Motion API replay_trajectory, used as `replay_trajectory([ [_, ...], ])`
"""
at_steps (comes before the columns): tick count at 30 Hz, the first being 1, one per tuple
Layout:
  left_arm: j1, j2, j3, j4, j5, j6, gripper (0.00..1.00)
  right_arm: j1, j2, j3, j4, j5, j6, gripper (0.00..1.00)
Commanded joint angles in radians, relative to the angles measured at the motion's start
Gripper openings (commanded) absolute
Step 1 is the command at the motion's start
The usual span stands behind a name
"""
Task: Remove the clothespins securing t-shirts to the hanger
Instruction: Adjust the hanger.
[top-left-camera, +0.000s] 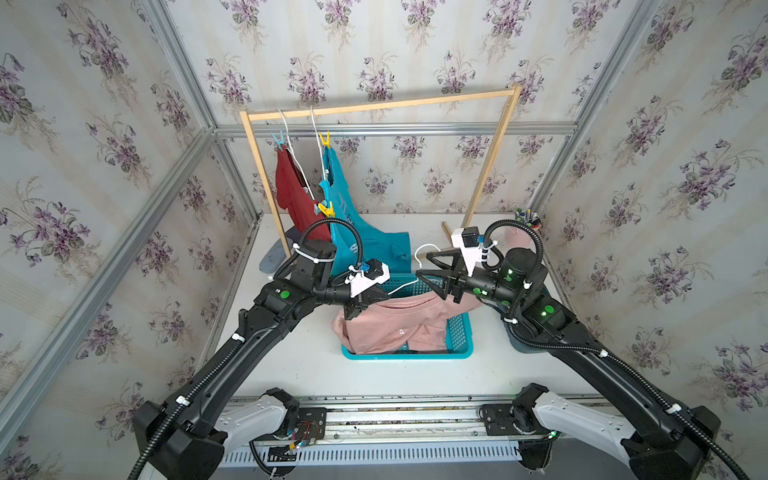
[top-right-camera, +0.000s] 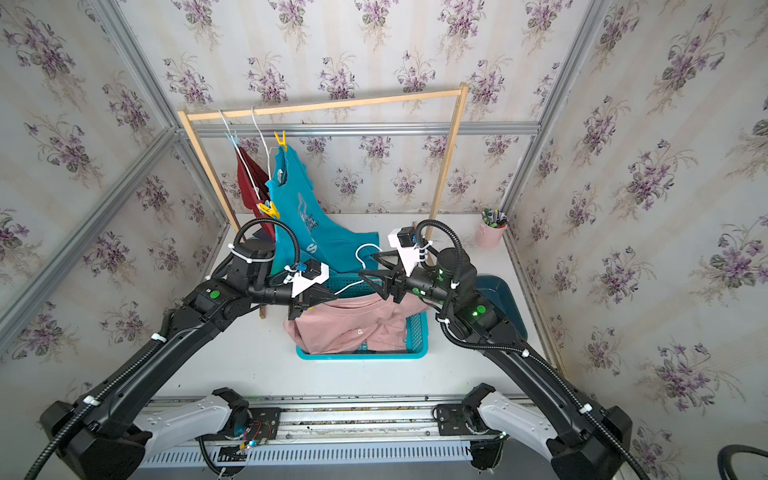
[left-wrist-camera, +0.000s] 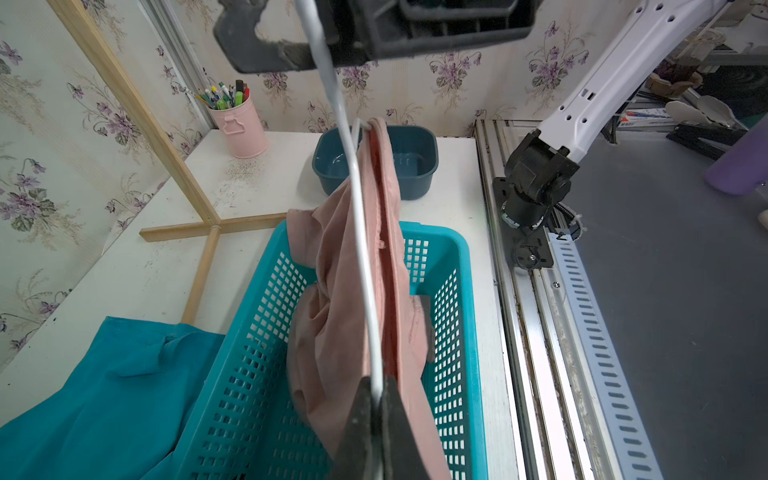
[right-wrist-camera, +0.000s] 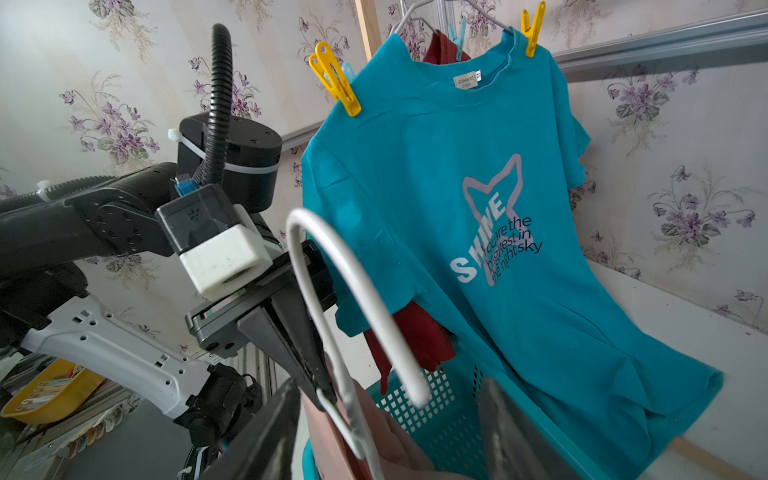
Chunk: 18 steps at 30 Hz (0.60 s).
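A robot lab dressed as a home laundry corner: floral wallpaper (top-left-camera: 374, 62) on an aluminium frame (top-left-camera: 395, 129), robot arms (top-left-camera: 582, 349) on a rail (top-left-camera: 395, 415), a wooden rack (top-left-camera: 374, 106), a basket (top-left-camera: 459, 332), and a white table (top-left-camera: 311, 374).

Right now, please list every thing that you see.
clothes rack: one, pale wood, table's back.
hung hangers: two, white, on rack.
held hanger: one, white, over basket.
dark red t-shirt: one, on rack.
turquoise t-shirt: one, on rack.
pink t-shirt: one, sagging into basket.
yellow clothespins: two, on turquoise t-shirt.
light blue clothespin: one clear, on dark red t-shirt.
basket: one, turquoise, table's middle.
tub: one, dark teal, table's right.
pen pot: one, pink, back right.
left gripper: shut on held hanger.
right gripper: open, near its hook.
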Motion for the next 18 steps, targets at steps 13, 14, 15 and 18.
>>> replay_trajectory([
  [13, -0.014, -0.014, -0.009, 0.010, -0.046, 0.041, 0.24, 0.000, 0.028, -0.074, 0.155, -0.187, -0.145, 0.00],
  [14, -0.014, -0.017, -0.013, 0.009, -0.046, 0.040, 0.29, 0.000, 0.024, -0.076, 0.152, -0.198, -0.160, 0.00],
  [15, -0.013, -0.019, -0.016, 0.009, -0.045, 0.039, 0.36, -0.001, 0.024, -0.073, 0.144, -0.208, -0.174, 0.00],
  [18, -0.008, -0.028, -0.008, 0.009, -0.045, 0.008, 0.66, -0.006, 0.032, -0.054, 0.086, -0.239, -0.224, 0.00],
])
